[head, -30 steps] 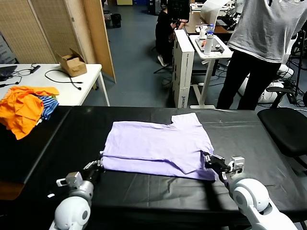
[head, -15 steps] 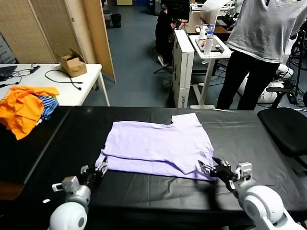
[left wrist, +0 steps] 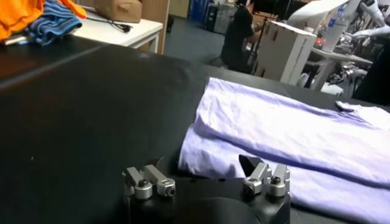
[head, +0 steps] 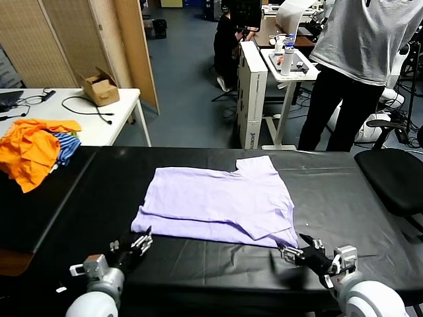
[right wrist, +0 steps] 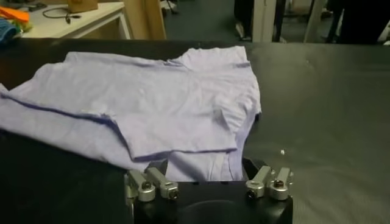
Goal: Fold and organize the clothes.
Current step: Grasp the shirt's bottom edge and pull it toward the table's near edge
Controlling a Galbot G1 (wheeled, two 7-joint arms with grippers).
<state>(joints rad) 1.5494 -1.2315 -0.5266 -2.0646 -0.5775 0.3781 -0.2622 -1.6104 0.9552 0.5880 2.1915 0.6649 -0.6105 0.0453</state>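
Observation:
The clothes, a pale lavender T-shirt (head: 218,201), lie on the black table (head: 350,191) with the near side folded over and one sleeve pointing to the far edge. My left gripper (head: 140,242) hovers open just off the shirt's near left corner (left wrist: 201,152). In its wrist view the left gripper (left wrist: 204,167) has nothing between its fingers. My right gripper (head: 296,251) is open just short of the near right corner. In the right wrist view the shirt's hem (right wrist: 183,161) lies right in front of the right gripper (right wrist: 204,167).
A heap of orange and blue-striped garments (head: 33,148) sits at the table's far left. Behind it stands a white desk with a cardboard box (head: 99,86). A person (head: 363,59) stands beyond the far edge, near a black chair (head: 396,175).
Both grippers have drawn back toward me from the shirt's near corners. The shirt's near edge now lies flat on the table, free of both.

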